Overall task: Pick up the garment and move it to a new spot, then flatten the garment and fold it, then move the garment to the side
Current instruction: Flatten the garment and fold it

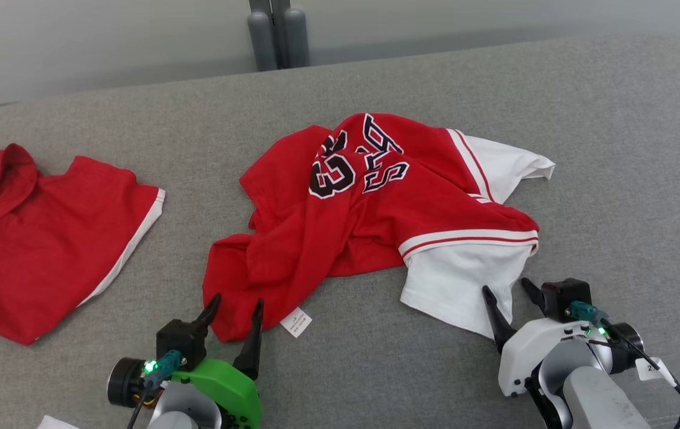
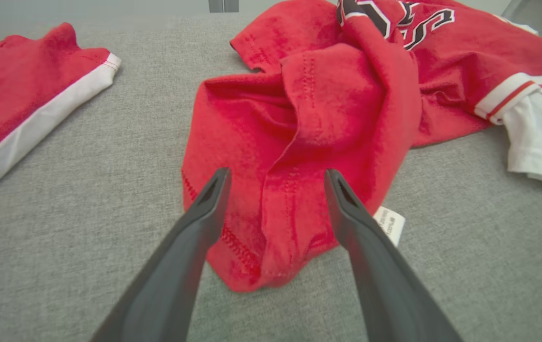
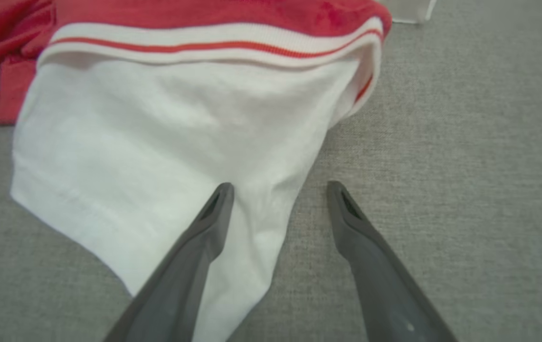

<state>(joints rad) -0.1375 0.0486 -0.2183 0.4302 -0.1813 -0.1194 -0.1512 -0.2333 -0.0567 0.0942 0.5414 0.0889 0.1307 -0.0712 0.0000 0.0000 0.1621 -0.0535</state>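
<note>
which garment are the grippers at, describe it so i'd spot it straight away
On the grey cushioned surface lie two red garments; the one meant is the crumpled jersey in the middle, just ahead of the left gripper and right gripper. Unlike the other red garment at the far left, it has black-and-white lettering with a 23, white sleeves and a small white tag.

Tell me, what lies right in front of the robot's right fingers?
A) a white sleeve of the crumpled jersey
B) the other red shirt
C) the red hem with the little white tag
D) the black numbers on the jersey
A: in the right wrist view, the open right fingers point at the white sleeve, one finger over its edge and the other over the grey surface.
</note>
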